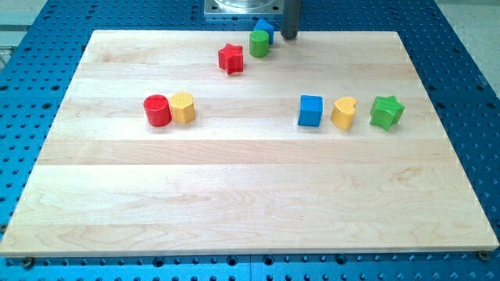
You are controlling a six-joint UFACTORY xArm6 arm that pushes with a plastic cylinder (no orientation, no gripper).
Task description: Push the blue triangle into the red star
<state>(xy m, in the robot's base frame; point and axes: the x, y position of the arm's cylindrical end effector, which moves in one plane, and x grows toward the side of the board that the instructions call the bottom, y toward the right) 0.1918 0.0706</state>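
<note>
So, in the camera view, a big wooden board (pixel 250 195) lies on a blue table with lots of little holes (pixel 469 94). My tip (pixel 290 37) is at the view's top, right at the far edge of the board. It is a dark rod, not a pincer, so it has no jaws to be apart or together.

Just to the view's left of my tip sits the blue triangle (pixel 266 30). Only a bit of it shows, so I cannot really make out its shape. I cannot tell if my tip touches it, but they are very close. A green cylinder (pixel 259 44) stands in front of the blue triangle and hides part of it. They look like they touch.

Next, the red star (pixel 230 58) is near the green cylinder, a little toward the view's left and bottom. A small gap is between them.

On the view's left, a red cylinder (pixel 157 110) and a yellow block (pixel 183 108) stand side by side, touching.

On the view's right, three blocks make a row: a blue cube (pixel 310 111), then a yellow heart (pixel 343 113), then a green star (pixel 386 112). They are close together with small gaps between them.
</note>
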